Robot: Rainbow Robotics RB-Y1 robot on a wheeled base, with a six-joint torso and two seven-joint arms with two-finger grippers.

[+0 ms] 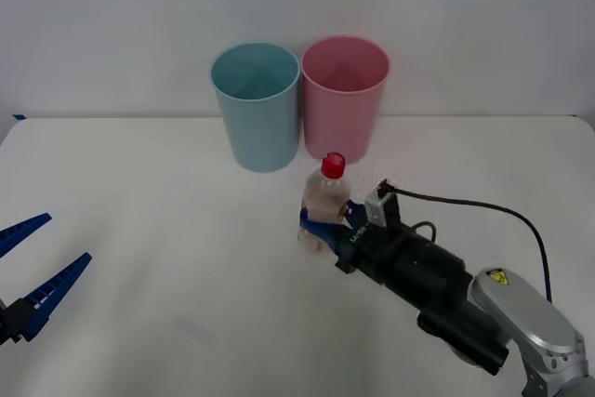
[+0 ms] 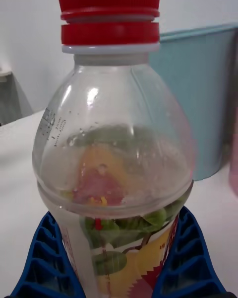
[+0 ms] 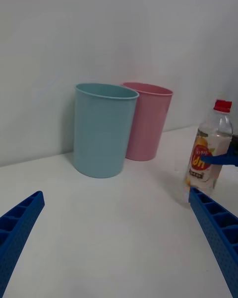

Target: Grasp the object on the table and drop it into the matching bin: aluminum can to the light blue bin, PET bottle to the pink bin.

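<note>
We see the right gripper (image 1: 323,223) closed around the lower body of the PET bottle (image 1: 325,204), its two blue ribbed fingers (image 2: 47,258) pressed against the label on either side. The bottle is upright, its base at or close to the white table (image 1: 167,258), just in front of the pink bin (image 1: 345,95) and a little to the side of the light blue bin (image 1: 257,104), which stands touching or nearly touching its pink neighbour at the table's far edge.

We judge the grasp step to be in hand or just completed; whether the bottle's base has left the tabletop we cannot tell. The next move, as we read it, calls for a lift high enough to clear the pink bin's rim, a short carry forward, and a release over its open mouth, not the blue one beside it.

The bottle is clear plastic with a red screw cap (image 2: 109,12) and a pale label printed in yellow, red and green; it looks empty, with droplets clinging inside the shoulder.

The left gripper (image 1: 33,262) waits raised above the near left of the table, fingers spread wide and holding nothing, well apart from the bottle.
</note>
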